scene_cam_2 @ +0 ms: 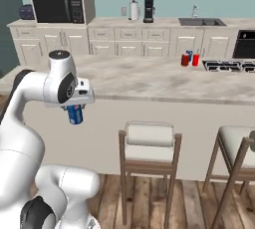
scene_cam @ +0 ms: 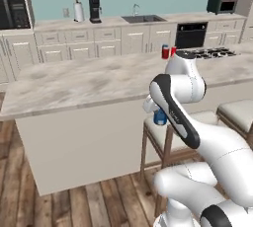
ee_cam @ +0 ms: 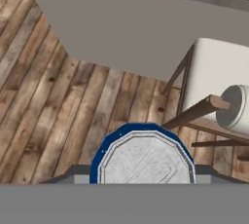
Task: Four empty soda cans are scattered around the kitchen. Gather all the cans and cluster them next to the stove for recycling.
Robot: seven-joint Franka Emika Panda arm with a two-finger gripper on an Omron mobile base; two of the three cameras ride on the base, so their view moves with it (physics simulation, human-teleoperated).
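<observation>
The island counter (scene_cam: 84, 80) spans both base views, with the stove (scene_cam: 212, 52) set into its far right end. Two red soda cans (scene_cam_2: 190, 59) already stand together just beside the stove's left edge; in the right base view a trace of blue shows behind them, possibly another can, but this cannot be confirmed.

The step in hand appears to be transport: a blue soda can (scene_cam_2: 75, 114) is carried from the stool side of the island toward that cluster. To do it well, judging from the layout:

1. Lift the can above the counter edge before any sideways travel, since it hangs below the countertop level.
2. Keep it upright, as the grip looks to sit high on its body.
3. Set it down on bare counter near the red cans, apart from them, so that none is knocked over.
4. Avoid the stool (scene_cam_2: 149, 148) beside the arm.

Arm pose: the arm rises from the base, bends sharply at the elbow and folds forward, with the hand pointing down over the wooden floor (ee_cam: 53, 96). The gripper (scene_cam_2: 75, 107) hangs in front of the island wall, below the counter edge. Its jaws stand wide, closed on the blue can, whose silvery top sits directly under the hand camera.
</observation>
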